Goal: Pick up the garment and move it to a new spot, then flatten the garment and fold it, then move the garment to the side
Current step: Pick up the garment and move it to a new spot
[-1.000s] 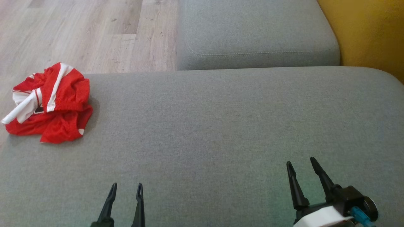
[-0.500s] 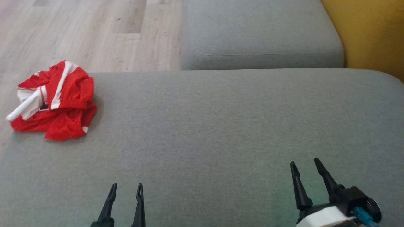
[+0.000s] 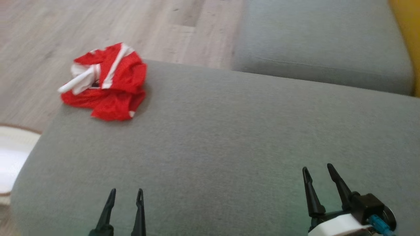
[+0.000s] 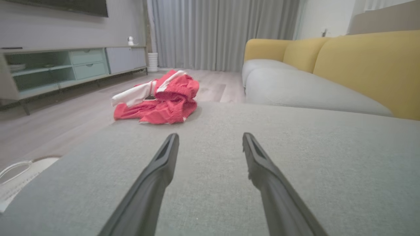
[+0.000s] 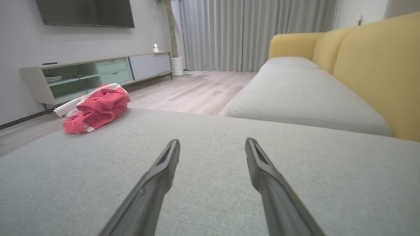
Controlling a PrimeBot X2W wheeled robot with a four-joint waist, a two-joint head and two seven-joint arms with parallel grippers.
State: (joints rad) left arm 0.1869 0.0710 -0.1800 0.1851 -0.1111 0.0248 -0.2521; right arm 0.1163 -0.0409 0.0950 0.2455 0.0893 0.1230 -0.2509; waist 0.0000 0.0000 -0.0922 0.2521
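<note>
A crumpled red and white garment [image 3: 106,82] lies at the far left corner of the grey cushion [image 3: 229,137]. It also lies ahead and to the left in the left wrist view, garment [image 4: 160,100], and far left in the right wrist view, garment [image 5: 95,111]. My left gripper [image 3: 126,193] hovers open over the cushion's near edge, well short of the garment, with nothing between its fingers. My right gripper [image 3: 317,167] stands open and empty at the near right.
A second grey seat cushion [image 3: 321,49] lies beyond, with a yellow backrest [image 3: 405,29] at the right. Wood floor [image 3: 49,42] runs off to the left, with a white basket edge [image 3: 13,157] low at the left. A TV cabinet [image 5: 95,75] stands by the far wall.
The whole head view has swung left and tilted, so the camera has turned; the garment lies as before. Both grippers keep their places and stay open.
</note>
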